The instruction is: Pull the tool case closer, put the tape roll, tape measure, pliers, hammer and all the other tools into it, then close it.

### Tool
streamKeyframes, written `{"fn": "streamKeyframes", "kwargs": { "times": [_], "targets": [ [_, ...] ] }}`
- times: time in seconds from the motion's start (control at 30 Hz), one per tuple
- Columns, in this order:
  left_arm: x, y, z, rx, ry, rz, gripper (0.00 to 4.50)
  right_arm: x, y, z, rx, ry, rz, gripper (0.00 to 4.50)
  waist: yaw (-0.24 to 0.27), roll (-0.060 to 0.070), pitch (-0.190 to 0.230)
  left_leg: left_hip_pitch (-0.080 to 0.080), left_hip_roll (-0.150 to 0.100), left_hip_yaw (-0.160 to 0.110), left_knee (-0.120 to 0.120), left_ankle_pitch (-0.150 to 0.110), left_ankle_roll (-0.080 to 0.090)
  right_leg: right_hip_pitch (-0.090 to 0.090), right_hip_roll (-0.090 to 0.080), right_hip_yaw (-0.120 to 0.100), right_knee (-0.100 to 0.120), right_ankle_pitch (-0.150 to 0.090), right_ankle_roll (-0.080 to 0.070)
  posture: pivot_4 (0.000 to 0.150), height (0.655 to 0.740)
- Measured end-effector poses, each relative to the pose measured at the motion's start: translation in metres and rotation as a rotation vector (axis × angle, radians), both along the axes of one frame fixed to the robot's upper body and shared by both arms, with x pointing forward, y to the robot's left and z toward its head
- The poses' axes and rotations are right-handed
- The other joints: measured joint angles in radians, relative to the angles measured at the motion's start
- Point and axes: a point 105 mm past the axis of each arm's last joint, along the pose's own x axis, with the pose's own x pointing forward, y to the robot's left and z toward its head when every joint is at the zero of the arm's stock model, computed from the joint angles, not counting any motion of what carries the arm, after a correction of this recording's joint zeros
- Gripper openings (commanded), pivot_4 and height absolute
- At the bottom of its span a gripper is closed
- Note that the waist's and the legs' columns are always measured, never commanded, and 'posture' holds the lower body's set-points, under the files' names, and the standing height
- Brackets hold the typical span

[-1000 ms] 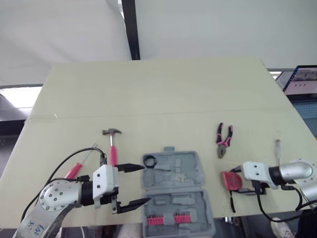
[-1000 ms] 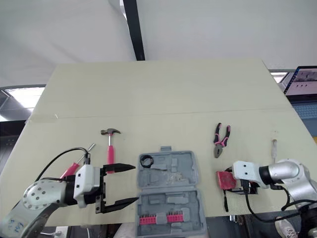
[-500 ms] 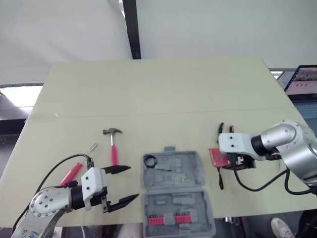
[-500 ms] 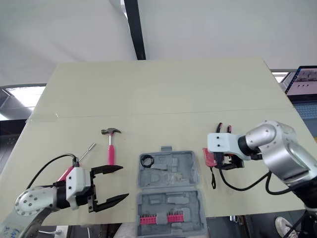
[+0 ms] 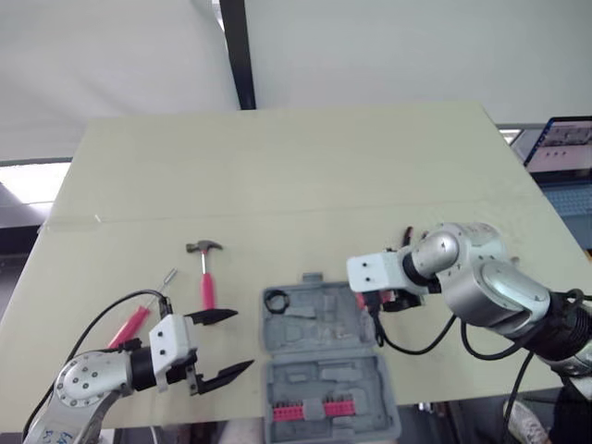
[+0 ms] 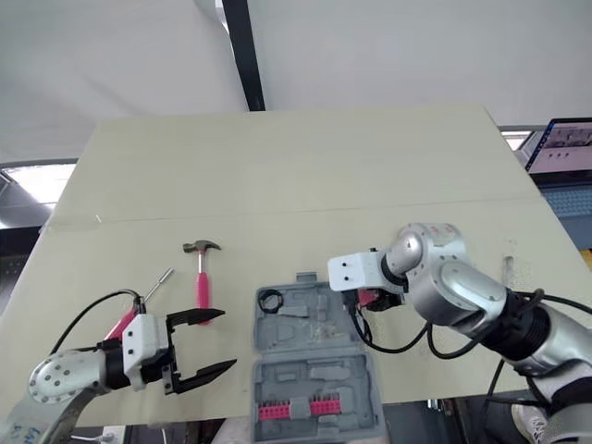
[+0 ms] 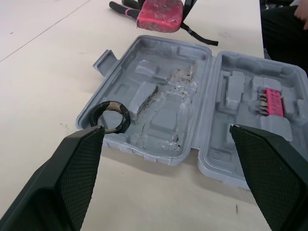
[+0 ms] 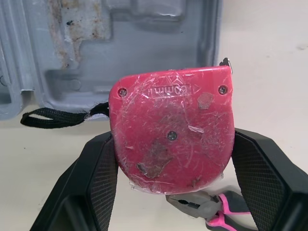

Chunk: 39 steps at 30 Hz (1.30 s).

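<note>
**Tape measure at case edge – watch the drop**

R gripper (image 6: 370, 296) was clamped on the red tape measure (image 8: 172, 134), holding it just above the right rim of the open tool case (image 5: 319, 335), w/ the pliers (image 8: 211, 214) on the desk (image 5: 277, 166) just beyond. Its black strap (image 8: 53, 118) trailed over the case rim. L gripper (image 5: 242, 340) was spread wide & empty, left of the case, near the hammer (image 5: 205, 273). Tape roll (image 5: 277, 300) already sat in the case.

Risks, prob.:
- letting go this far out = lands on the rim or desk, not in a moulded slot;
- strap could catch under the tool, or stop the lid shutting;
- pushing down could shove the case, which lay at the desk's front edge.
</note>
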Motion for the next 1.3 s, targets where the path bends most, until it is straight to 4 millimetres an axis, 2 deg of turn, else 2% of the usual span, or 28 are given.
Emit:
{"fn": "streamKeyframes", "kwargs": {
  "times": [0.33,0.47,1.3],
  "targets": [
    [-0.001,0.0,-0.006,0.006,0.008,-0.004,4.5,0.005,0.03,-0.012,-0.008,0.046,0.009,2.98,-0.011,0.0,0.0,0.0,0.0,0.003,-0.003,0.0,-0.001,-0.004,0.0,0.0,0.002,0.0,0.0,0.15,0.74],
    [-0.001,-0.001,-0.007,0.004,0.011,-0.006,4.5,0.005,0.03,-0.02,-0.031,0.067,0.0,2.98,-0.014,0.0,0.0,0.0,0.0,0.003,-0.003,0.0,-0.001,-0.005,0.0,0.0,0.002,0.0,0.0,0.15,0.74],
    [-0.004,-0.005,-0.012,0.007,0.019,-0.007,4.5,0.013,0.041,-0.017,-0.027,0.038,0.02,2.98,-0.027,0.0,0.0,0.0,0.0,0.003,-0.003,0.0,-0.001,-0.005,0.0,0.0,0.003,0.0,0.0,0.15,0.74]
  ]
}}
